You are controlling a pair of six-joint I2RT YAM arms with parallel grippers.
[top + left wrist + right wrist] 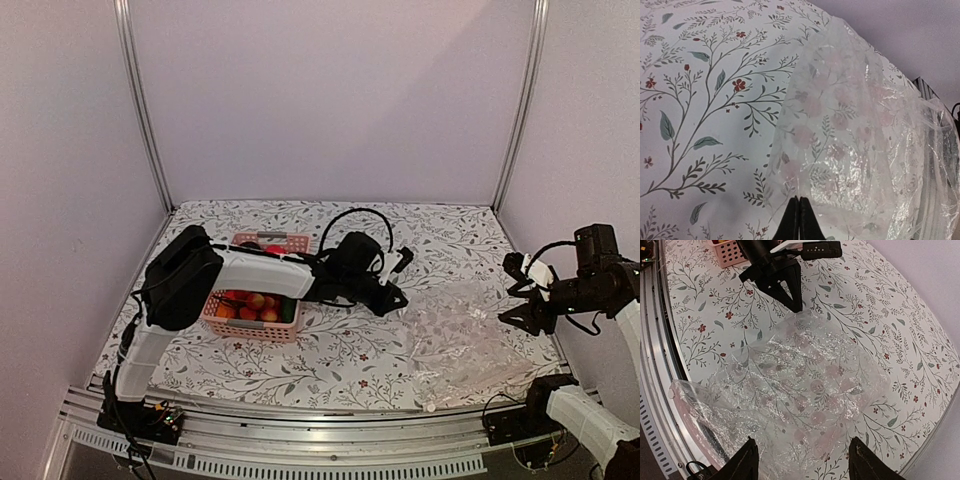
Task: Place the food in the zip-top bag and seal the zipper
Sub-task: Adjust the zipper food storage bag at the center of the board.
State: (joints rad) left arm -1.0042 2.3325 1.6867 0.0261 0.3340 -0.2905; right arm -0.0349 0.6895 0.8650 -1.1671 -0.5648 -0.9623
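Observation:
The clear, crinkly zip-top bag [460, 335] lies flat on the flowered cloth at the right [805, 385]. My left gripper [799, 199] reaches across from the left and is shut on the bag's far-left corner, its tips together on the film [798, 306]. My right gripper [802, 442] hangs open above the bag's far side with nothing between its fingers; it shows at the right edge of the top view [518, 297]. The food [250, 303], red and orange pieces, sits in the pink basket [250, 330] behind the left arm. I cannot make out the zipper.
A corner of the pink basket [730, 252] shows behind the left gripper. The metal rail [300, 440] runs along the table's near edge, close to the bag's lower corner. Pale lavender walls close off the back and sides.

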